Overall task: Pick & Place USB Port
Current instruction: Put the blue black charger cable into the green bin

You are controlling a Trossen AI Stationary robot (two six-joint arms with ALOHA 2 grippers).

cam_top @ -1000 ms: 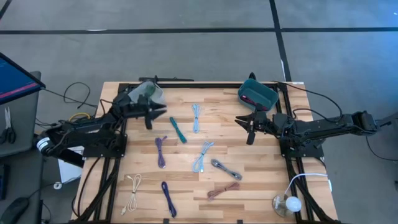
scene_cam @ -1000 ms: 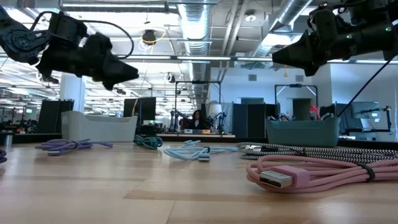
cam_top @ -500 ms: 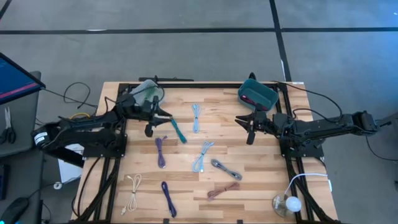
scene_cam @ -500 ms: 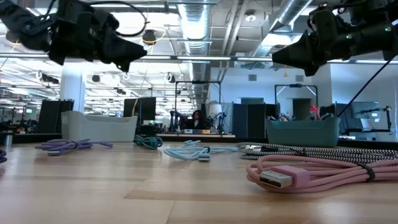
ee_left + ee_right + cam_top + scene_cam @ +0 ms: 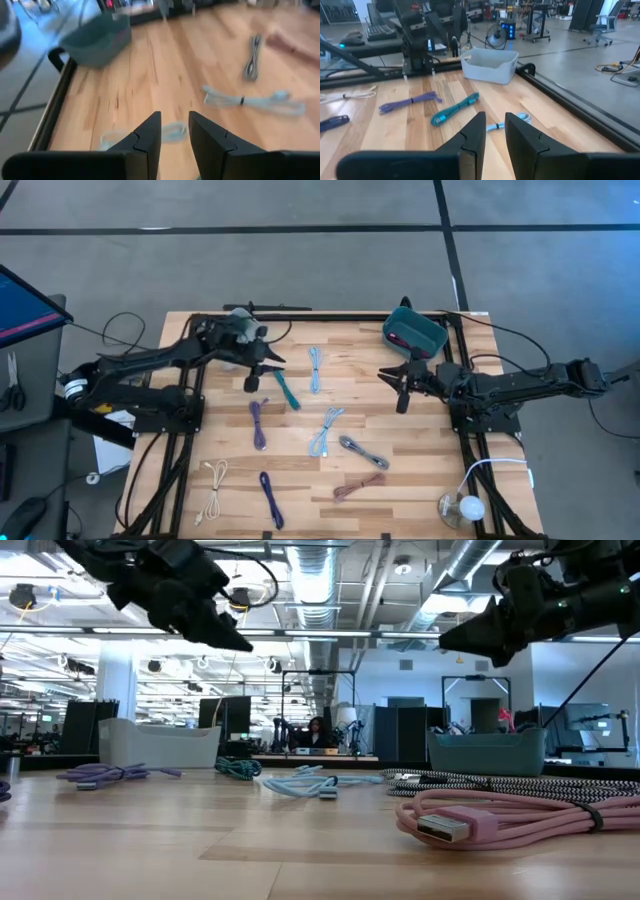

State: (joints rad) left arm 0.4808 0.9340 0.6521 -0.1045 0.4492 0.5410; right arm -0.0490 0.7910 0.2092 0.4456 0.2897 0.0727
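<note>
Several bundled USB cables lie flat on the wooden table: a teal one [image 5: 287, 390], two light-blue ones [image 5: 316, 368] [image 5: 326, 430], a purple one [image 5: 259, 423], a grey striped one [image 5: 362, 450], a pink one [image 5: 500, 820], a cream one [image 5: 212, 490] and a dark violet one [image 5: 271, 498]. My left gripper [image 5: 253, 374] [image 5: 175, 120] hovers open above the table, just left of the teal cable. My right gripper [image 5: 399, 385] [image 5: 495, 120] hangs open in the air, near a teal bin [image 5: 413, 330].
A pale grey bin [image 5: 490, 65] stands at the far left of the table, under my left arm. The teal bin at the far right holds something pink. A lamp bulb [image 5: 462, 507] sits at the near right corner. Black frame rails edge the table.
My left gripper has swung from beside the pale grey bin toward the table's right, reaching out over the boards toward the teal cable, and it has risen in the low view. My right arm has kept still. No cable has moved.
</note>
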